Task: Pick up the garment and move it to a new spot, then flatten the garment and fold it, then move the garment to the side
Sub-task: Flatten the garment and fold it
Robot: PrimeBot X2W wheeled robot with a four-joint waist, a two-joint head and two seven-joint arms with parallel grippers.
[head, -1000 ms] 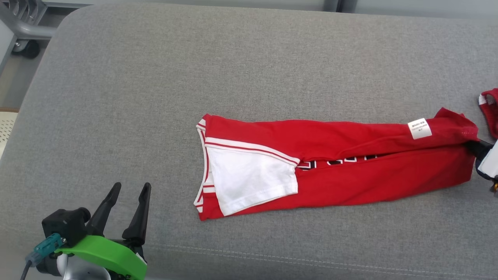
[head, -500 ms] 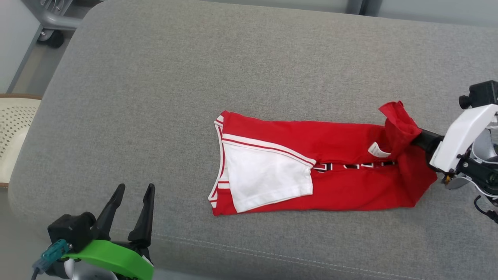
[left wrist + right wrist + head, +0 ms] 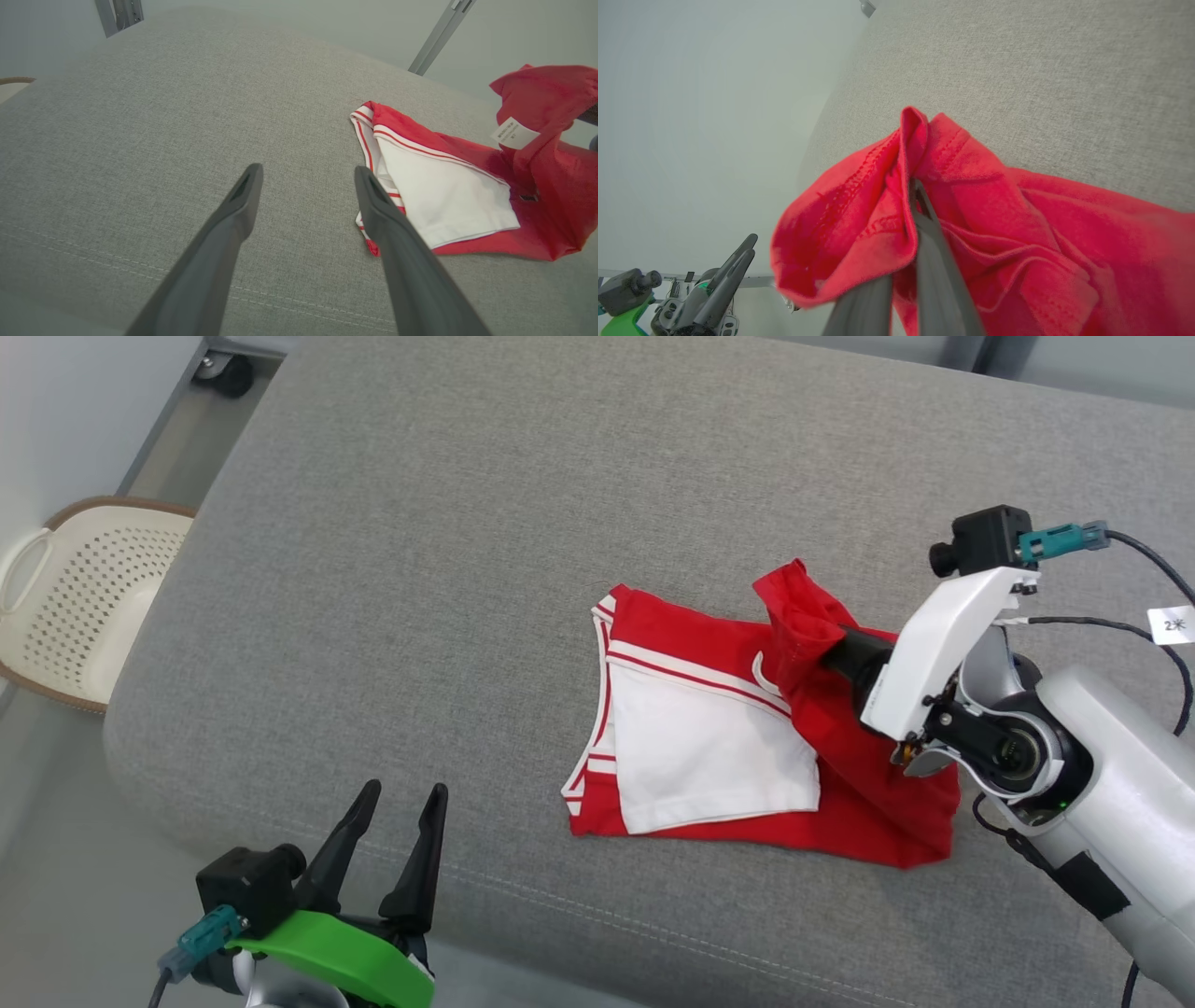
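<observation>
head view: red garment (image 3: 719, 756) bunched on woven grey cushion (image 3: 467, 569).

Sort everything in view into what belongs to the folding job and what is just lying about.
Belongs to the job:
red and white garment, one end lifted
right gripper, shut on the garment
left gripper, open, clear of the cloth
grey cushion under the garment

Just lying about:
cream perforated basket on the floor
castor wheel beyond the cushion's corner

Red garment (image 3: 878, 812) w/ white panel, R end raised, on grey cushion (image 3: 467, 569)
</observation>
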